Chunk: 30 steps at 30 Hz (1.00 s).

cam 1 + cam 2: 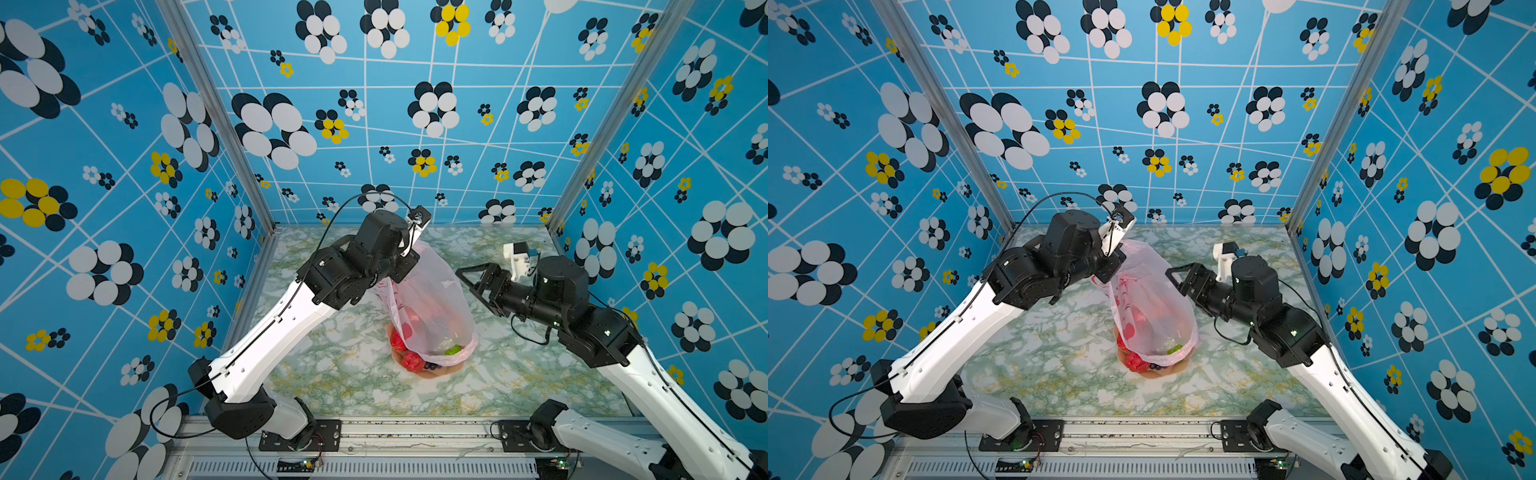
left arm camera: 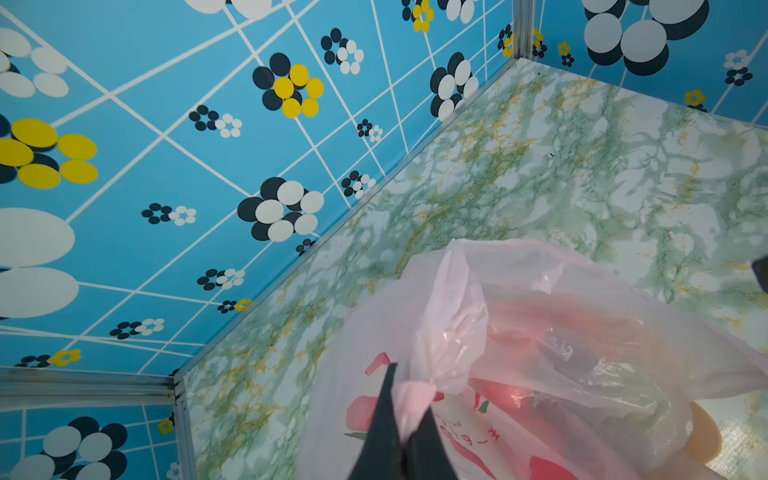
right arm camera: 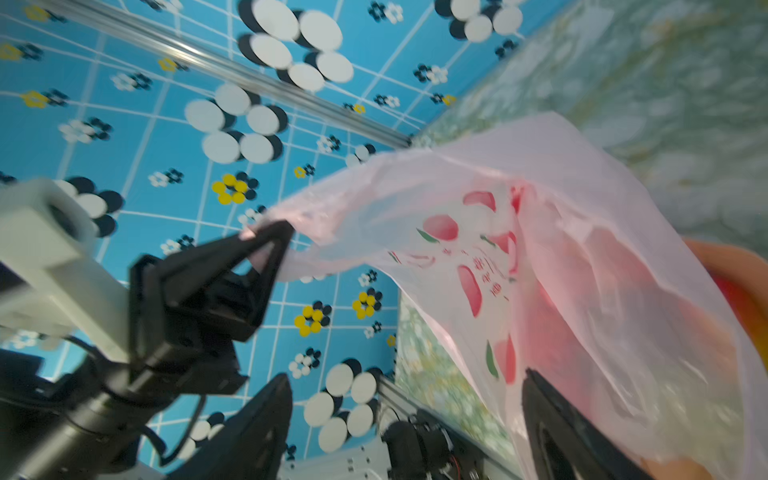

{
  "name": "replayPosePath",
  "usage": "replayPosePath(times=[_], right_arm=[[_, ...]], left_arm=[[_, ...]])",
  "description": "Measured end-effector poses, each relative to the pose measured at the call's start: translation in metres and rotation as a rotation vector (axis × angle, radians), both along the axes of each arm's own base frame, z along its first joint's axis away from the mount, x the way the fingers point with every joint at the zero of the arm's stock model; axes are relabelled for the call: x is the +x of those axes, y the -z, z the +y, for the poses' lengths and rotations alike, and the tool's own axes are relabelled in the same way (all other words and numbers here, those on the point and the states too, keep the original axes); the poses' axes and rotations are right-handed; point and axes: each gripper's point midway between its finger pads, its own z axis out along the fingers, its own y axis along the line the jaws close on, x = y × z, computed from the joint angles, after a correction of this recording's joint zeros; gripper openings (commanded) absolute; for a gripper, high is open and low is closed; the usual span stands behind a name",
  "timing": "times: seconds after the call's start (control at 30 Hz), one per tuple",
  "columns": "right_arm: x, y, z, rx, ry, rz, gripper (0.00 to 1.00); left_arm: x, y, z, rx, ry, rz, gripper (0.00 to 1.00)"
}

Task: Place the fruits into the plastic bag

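Above the middle of the tabletop (image 1: 332,374), the plastic bag (image 1: 432,299) hangs stretched from the left claw (image 2: 409,399), whose jaws are pressed together on a bunched strip of its upper edge; the bag's bottom rests on a peach bowl (image 1: 432,372); bumpy red fruits (image 1: 410,360) and a dark grape bunch (image 1: 430,366) lie in the bowl, outside the film; a green round fruit (image 1: 453,350) shows through the film, inside or beneath I cannot tell; the right claw (image 1: 467,286) stands spread just beside the bag, pinching nothing.
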Motion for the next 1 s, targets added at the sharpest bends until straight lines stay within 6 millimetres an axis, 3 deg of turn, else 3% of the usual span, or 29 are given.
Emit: replayPosePath(times=[0.07, 0.2, 0.43, 0.63, 0.73, 0.83, 0.97, 1.0], right_arm=[[-0.018, 0.037, -0.006, -0.094, -0.022, 0.088, 0.95], [-0.043, 0.087, -0.027, -0.232, -0.020, 0.212, 0.96], [-0.067, 0.109, -0.042, -0.276, -0.017, 0.266, 0.94], [-0.066, 0.150, -0.041, -0.295, 0.011, 0.345, 0.84], [-0.056, 0.164, -0.031, -0.295, 0.025, 0.375, 0.73], [-0.045, 0.162, -0.020, -0.260, 0.039, 0.368, 0.51], [-0.036, 0.151, -0.012, -0.212, 0.043, 0.322, 0.04], [-0.034, 0.148, -0.011, -0.207, 0.048, 0.313, 0.00]], left_arm=[[-0.002, 0.008, -0.002, 0.001, -0.007, 0.031, 0.00], [-0.006, 0.016, -0.004, 0.002, -0.016, 0.071, 0.00], [-0.012, 0.015, -0.006, -0.008, -0.022, 0.100, 0.00], [-0.015, 0.014, -0.008, -0.027, -0.026, 0.116, 0.00], [-0.016, 0.015, -0.008, -0.034, -0.027, 0.122, 0.00], [-0.017, 0.016, -0.007, -0.036, -0.030, 0.133, 0.00], [-0.018, 0.016, -0.004, -0.028, -0.042, 0.138, 0.00], [-0.018, 0.016, -0.002, -0.026, -0.048, 0.136, 0.00]])
